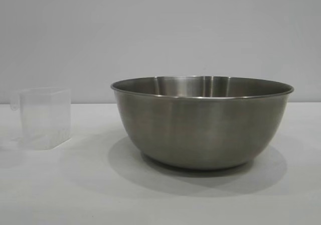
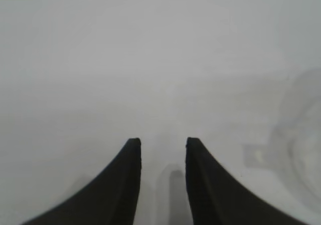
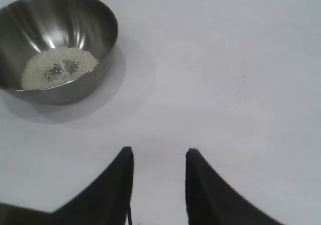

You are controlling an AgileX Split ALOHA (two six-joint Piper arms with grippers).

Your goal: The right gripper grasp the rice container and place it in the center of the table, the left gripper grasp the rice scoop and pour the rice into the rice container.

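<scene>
1. In the exterior view, the white table (image 1: 60, 195) fills the lower frame, bare in the foreground.
2. The rice container (image 1: 200, 122), a wide steel bowl, stands upright on it slightly right of center, filling most of the middle.
3. The rice scoop (image 1: 44, 117), a clear plastic cup, stands upright at the left edge, well apart from the bowl, with its handle toward the left.
4. In the left wrist view, the left gripper (image 2: 163, 144) shows at the bottom center, jaws spread with nothing between them; the scoop is faintly visible at the right edge, beside the fingers but not touching them.
5. In the right wrist view, the right gripper (image 3: 158, 154) sits at the bottom center, jaws spread and empty over bare table.
6. Beyond it, at the upper left, the bowl holds the rice (image 3: 59, 67), a flat heap on its bottom.
</scene>
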